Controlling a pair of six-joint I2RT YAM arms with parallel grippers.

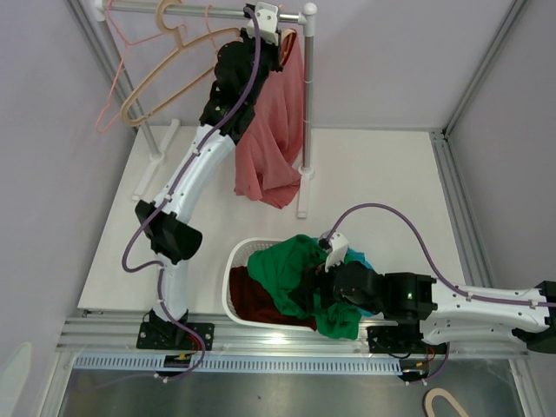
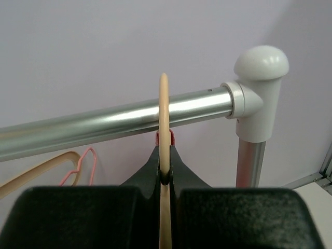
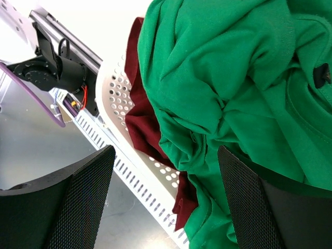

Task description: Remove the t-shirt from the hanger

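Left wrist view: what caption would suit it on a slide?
Left gripper clamps the tan hanger hooked over a shiny silver metal rail.

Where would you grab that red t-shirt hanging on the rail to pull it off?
Probably the loose lower folds of the t-shirt, from the near side. They hang free below the rail, while the left gripper pinches the hanger up top and its arm crowds the shirt's left edge.

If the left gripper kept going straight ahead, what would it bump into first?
Probably the shiny silver metal rail just ahead. The left gripper is shut on the beige hanger hook looped over it, though depth is unclear.
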